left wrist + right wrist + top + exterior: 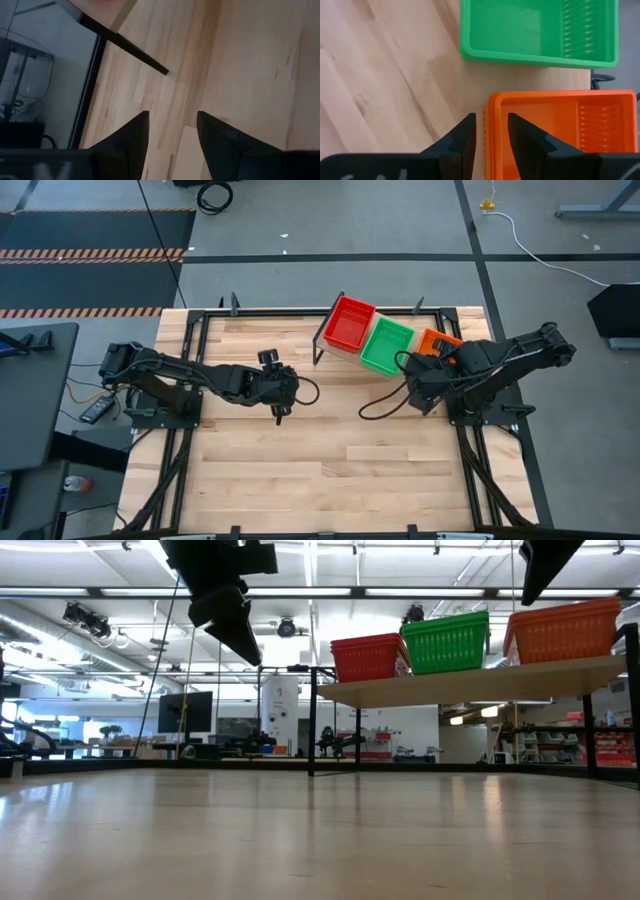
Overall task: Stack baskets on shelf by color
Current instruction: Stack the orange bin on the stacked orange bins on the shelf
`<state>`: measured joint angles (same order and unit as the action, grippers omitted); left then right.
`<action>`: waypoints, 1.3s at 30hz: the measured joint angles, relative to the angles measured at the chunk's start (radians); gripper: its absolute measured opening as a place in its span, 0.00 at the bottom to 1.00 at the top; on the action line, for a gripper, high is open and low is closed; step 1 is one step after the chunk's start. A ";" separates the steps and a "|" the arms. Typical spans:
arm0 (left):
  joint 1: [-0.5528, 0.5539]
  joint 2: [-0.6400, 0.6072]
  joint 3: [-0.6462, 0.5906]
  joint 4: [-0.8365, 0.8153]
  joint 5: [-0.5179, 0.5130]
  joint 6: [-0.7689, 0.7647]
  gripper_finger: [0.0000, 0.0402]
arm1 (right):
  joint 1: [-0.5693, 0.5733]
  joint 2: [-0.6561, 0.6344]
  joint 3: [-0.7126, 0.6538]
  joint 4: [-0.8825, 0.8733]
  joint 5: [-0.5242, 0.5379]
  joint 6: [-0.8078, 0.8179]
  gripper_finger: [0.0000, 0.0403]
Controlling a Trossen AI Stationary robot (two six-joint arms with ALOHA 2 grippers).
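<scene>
The shelf [470, 682] stands at the table's far right and carries a red basket [349, 322], a green basket [386, 345] and an orange basket [436, 340] side by side. My right gripper [491, 131] hovers over the orange basket [555, 120], slanting down. It is open, with one finger on either side of the basket's short-end rim, where nested rims show. My left gripper [279, 416] hangs open over bare tabletop left of the shelf, with nothing between its fingers [135, 135]. My right gripper comes slanting down from above onto the orange basket's short-end rim [489, 112], with one finger outside the basket and one over its inside. Whether the fingers touch the rim, I cannot tell. The basket rests level on the shelf board.
The shelf's thin black leg [135, 52] stands close ahead of my left gripper. A black metal frame [200, 330] borders the wooden tabletop. Wide bare wood [330, 470] lies toward the near edge.
</scene>
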<state>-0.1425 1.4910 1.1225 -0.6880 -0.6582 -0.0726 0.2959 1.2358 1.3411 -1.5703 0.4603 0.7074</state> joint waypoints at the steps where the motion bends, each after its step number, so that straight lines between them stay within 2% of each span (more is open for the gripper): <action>1: 0.000 0.000 0.000 0.000 0.000 -0.002 0.43 | -0.005 0.000 0.000 0.000 0.000 0.000 0.29; 10: -0.004 0.000 0.000 -0.006 0.047 -0.004 0.43 | -0.047 0.001 -0.017 0.000 -0.017 0.007 0.29; 16: -0.007 0.000 0.000 -0.008 0.077 -0.018 0.43 | -0.063 0.001 -0.084 -0.001 -0.113 0.031 0.29; 27: -0.007 0.000 0.000 -0.008 0.078 -0.022 0.43 | -0.033 0.001 -0.096 0.088 -0.185 0.105 0.29; 35: -0.006 0.000 0.000 -0.008 0.077 -0.027 0.43 | -0.021 0.001 -0.096 0.082 -0.185 0.105 0.29; 39: -0.006 0.000 0.000 -0.008 0.077 -0.029 0.43 | -0.021 0.001 -0.096 0.031 -0.151 0.103 0.29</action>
<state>-0.1490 1.4910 1.1225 -0.6964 -0.5808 -0.1013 0.2745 1.2369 1.2453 -1.5392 0.3093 0.8108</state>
